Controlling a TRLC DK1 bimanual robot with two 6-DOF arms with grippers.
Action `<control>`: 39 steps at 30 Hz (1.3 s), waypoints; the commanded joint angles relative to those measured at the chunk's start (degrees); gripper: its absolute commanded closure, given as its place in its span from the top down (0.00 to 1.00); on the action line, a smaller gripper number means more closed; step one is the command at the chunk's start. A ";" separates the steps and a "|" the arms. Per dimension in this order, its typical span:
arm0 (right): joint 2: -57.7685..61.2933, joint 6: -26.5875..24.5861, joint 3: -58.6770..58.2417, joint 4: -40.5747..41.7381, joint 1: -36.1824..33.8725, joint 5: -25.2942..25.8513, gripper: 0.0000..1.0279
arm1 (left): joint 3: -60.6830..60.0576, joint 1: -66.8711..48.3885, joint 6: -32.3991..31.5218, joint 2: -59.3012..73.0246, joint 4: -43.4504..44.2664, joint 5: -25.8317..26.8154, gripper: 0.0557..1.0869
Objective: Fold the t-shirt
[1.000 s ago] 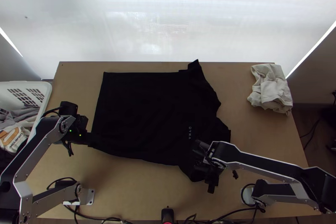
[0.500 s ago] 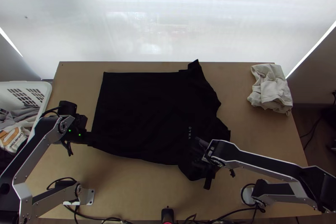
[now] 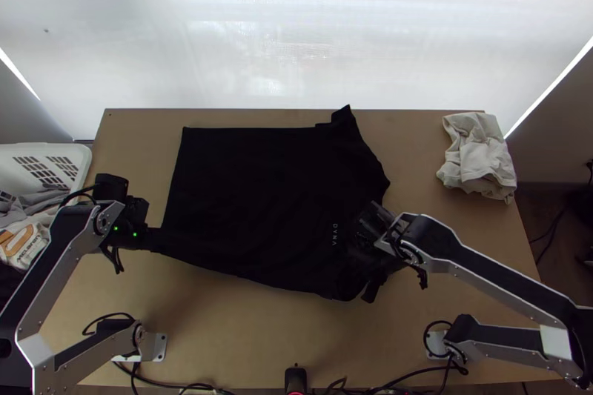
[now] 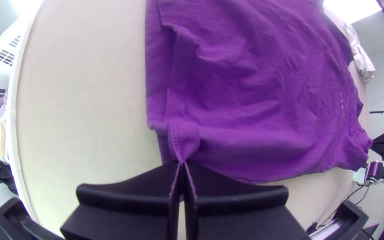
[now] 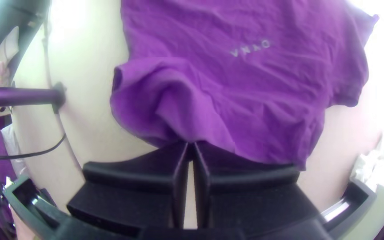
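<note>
Clamping the near corner of the hem of the dark t-shirt [image 3: 267, 195] in the jaws of the left gripper [image 3: 157, 241], near the left edge of the worktop [image 3: 222, 336], with most of the cloth spread flat across the middle and up close to the far edge. Pinching cloth beside the near sleeve, bunched and curled there, between the closed jaws of the right gripper [image 3: 356, 256], right of the worktop's middle and nearer the near edge than the far one.

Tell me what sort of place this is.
Probably a robot test bench for laundry folding: a left arm and right arm at a wooden table, with a t-shirt between them and a basket alongside.
</note>
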 commanded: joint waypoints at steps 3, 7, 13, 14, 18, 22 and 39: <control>-4.10 -3.03 6.05 -5.30 -10.11 0.11 0.03 | 2.89 1.06 0.06 -1.00 -2.99 -0.04 0.03; -4.71 -4.09 9.30 -6.79 -13.89 0.11 0.03 | 3.50 1.85 0.50 -2.14 -5.54 -0.04 0.03; -4.89 -4.70 13.08 -7.32 -17.93 0.11 0.03 | 3.94 3.26 2.26 -5.22 -7.21 0.84 0.03; -4.89 -4.70 13.60 -7.32 -18.28 0.11 0.03 | 4.20 3.26 2.35 -5.57 -7.21 1.02 0.03; -4.62 -4.62 14.66 -7.23 -18.98 0.11 0.03 | 6.22 4.05 2.44 -6.45 -6.42 3.92 0.03; -4.27 -4.18 15.80 -6.53 -18.98 0.11 0.03 | 8.86 4.93 2.00 -6.54 -5.19 5.85 0.03; 8.74 -4.62 23.36 0.42 -22.94 0.11 0.03 | 10.97 7.39 2.44 5.50 -0.53 6.90 0.03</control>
